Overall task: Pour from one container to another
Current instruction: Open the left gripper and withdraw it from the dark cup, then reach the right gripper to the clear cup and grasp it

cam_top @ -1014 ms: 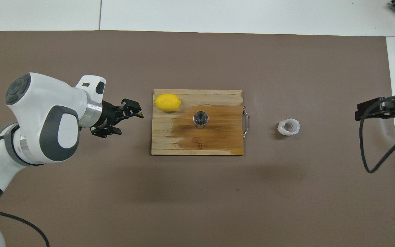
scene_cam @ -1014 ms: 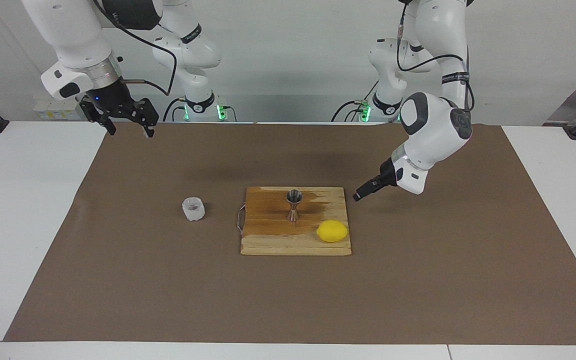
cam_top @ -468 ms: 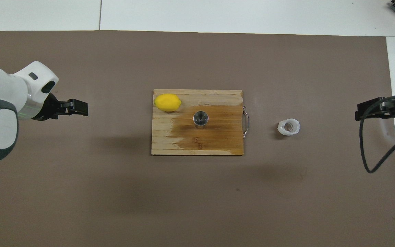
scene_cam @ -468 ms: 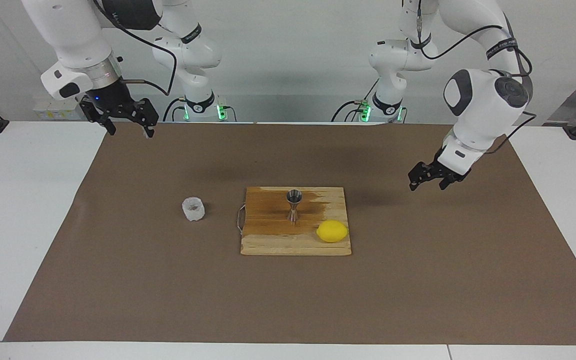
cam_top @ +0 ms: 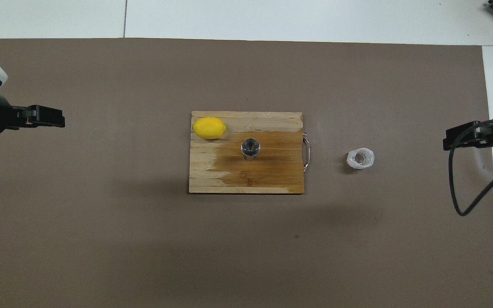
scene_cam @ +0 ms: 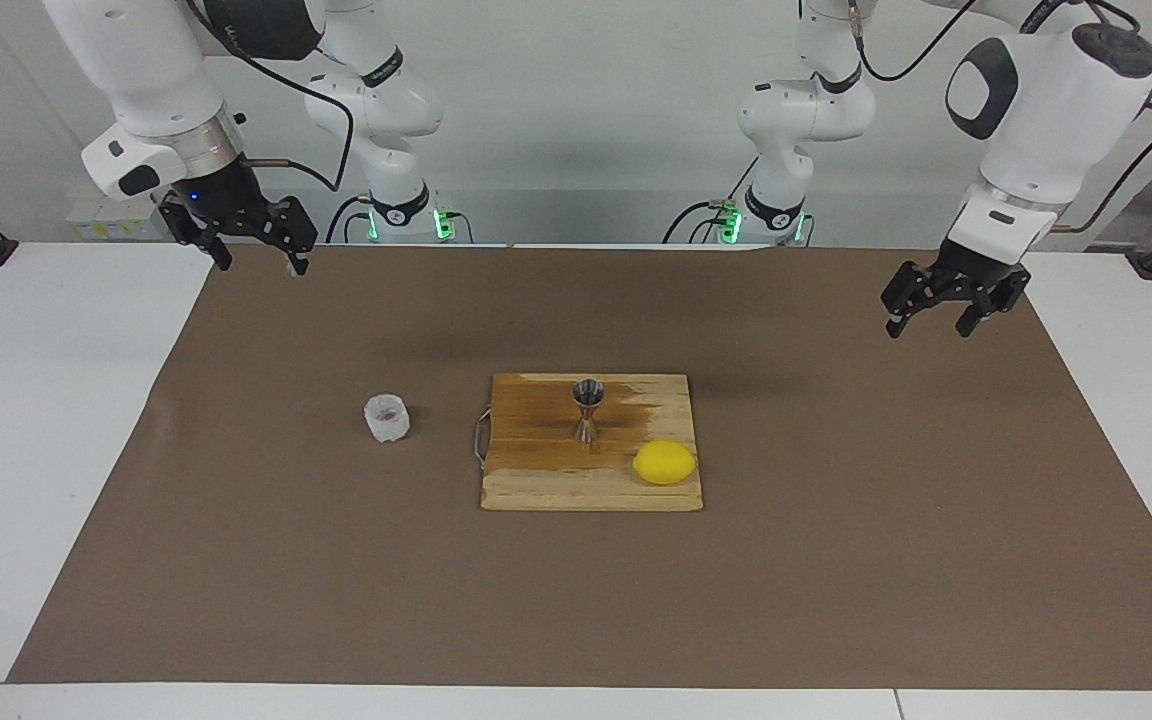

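Brown mat (scene_cam: 836, 560), cup (scene_cam: 387, 418), jigger (scene_cam: 588, 409) upright

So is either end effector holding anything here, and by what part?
Nothing is held. Left end effector and right end effector hang open and empty; plastic cup and jigger stand untouched.

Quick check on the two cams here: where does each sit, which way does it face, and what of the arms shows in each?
Facing view: high across the table, looking at the robots; both arms show, cut off at the top, left gripper and right gripper raised over the brown mat.
Overhead view: above the robots' end, looking steeply down; only the grippers show at the edges.
Shared: jigger and lemon on the cutting board, plastic cup beside it.
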Motion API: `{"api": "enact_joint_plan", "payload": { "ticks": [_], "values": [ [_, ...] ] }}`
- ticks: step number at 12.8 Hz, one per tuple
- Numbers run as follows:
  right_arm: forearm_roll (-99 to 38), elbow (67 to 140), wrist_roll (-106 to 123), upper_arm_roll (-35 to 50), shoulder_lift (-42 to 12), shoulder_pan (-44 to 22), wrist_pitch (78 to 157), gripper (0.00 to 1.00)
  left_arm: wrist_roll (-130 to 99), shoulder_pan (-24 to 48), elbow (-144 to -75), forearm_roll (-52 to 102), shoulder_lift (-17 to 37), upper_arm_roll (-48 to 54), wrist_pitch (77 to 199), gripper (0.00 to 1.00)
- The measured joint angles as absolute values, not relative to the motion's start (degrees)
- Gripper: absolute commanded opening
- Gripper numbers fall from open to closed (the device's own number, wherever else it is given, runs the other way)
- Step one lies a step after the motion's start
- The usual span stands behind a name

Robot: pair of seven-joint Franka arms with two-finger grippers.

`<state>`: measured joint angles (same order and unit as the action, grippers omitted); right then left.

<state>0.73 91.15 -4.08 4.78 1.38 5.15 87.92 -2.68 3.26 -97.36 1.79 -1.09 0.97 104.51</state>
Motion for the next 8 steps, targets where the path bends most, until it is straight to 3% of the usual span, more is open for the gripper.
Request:
{"api": "enact_joint_plan", "payload": {
  "ticks": [3,8],
  "values": [
    [0.7,91.2,-4.1,4.8,1.4,5.1,84.9,1.00,-2.7,3.3,-90.3,1.4,0.9,1.3,99.5,1.00],
    [0.4,92.8,5.1,4.4,3.1,5.8,86.0,1.00,-2.6,3.3,-88.3,1.4,0.7,1.9,93.5,1.00]
  ]
}}
